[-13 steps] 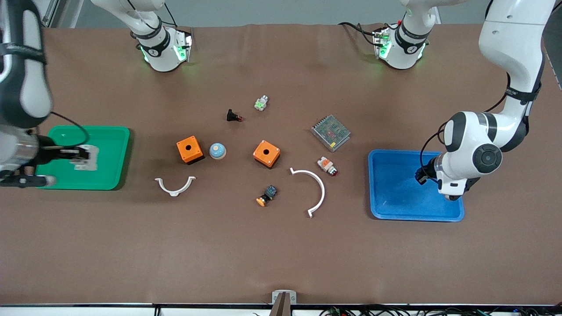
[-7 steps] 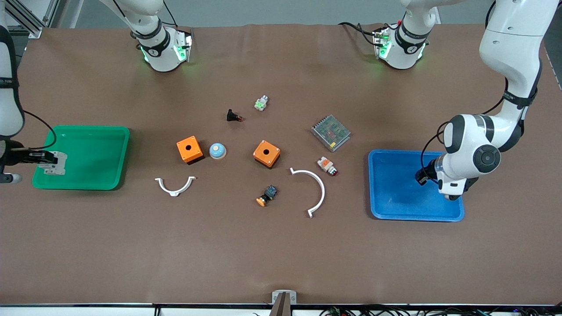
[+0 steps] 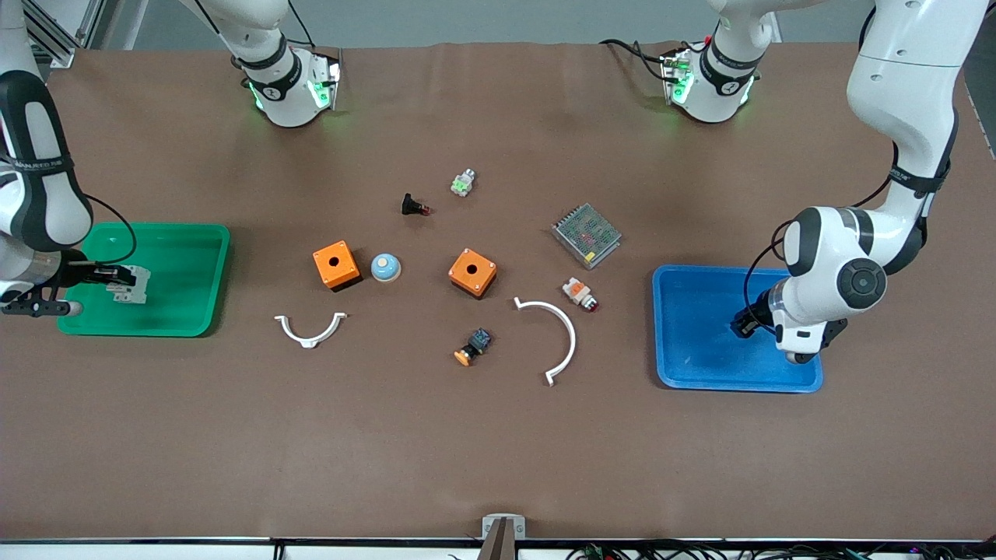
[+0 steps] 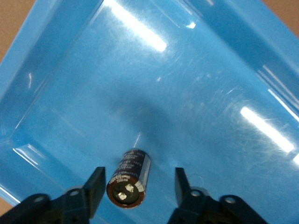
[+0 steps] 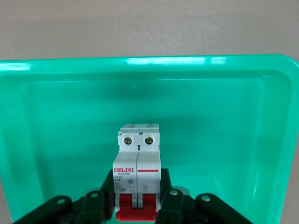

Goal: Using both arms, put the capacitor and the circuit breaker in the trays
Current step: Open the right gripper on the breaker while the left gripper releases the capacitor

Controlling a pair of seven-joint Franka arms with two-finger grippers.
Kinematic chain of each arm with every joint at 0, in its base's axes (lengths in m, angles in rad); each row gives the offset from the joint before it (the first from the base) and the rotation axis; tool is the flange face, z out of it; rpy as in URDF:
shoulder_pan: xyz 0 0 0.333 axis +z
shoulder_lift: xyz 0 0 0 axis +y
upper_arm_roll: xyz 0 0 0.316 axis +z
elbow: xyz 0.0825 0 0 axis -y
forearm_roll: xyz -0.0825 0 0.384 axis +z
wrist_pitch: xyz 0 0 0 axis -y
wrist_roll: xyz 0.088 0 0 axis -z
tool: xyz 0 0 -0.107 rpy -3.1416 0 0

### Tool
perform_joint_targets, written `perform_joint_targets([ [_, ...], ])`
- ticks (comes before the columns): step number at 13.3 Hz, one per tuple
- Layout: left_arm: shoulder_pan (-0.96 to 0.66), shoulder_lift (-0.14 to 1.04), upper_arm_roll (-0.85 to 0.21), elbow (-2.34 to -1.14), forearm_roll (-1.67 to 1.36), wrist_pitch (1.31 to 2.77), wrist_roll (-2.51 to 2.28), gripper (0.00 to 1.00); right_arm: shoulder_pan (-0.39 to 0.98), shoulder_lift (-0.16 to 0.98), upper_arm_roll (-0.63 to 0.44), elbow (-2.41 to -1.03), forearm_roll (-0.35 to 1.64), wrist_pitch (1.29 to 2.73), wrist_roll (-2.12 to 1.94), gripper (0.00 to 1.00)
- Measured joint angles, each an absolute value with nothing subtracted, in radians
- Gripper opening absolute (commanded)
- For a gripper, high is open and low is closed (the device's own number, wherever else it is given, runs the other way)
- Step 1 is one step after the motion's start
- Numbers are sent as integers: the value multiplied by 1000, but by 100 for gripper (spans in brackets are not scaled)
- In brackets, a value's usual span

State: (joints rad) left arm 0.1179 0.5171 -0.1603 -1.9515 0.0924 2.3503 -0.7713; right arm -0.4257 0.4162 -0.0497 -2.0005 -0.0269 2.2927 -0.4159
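Right gripper [image 5: 133,205] grips the circuit breaker [image 5: 138,170] over the green tray [image 5: 42,140] and should lower gently; left gripper [image 4: 138,186], open, has dropped the capacitor [image 4: 131,178] in the blue tray [image 4: 210,93]

In the front view the left gripper's fingers just show beside the arm's own wrist above the blue tray [image 3: 704,373]. The right arm's upper links run off the picture's edge. In the right wrist view, the circuit breaker [image 5: 138,175] has its red levers cut off at the frame edge between the right gripper [image 5: 133,205] fingers.
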Motion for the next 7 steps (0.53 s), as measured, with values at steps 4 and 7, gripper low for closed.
perform_joint_targets([
  [4, 118, 470, -172, -1863, 92, 2280, -764, 100, -430, 425, -50, -2030, -27, 2342, -416, 100],
  [7, 118, 376, -188, -1759, 93, 2100, -698, 100, -433, 416, -50, -2016, -27, 2333, -416, 100],
])
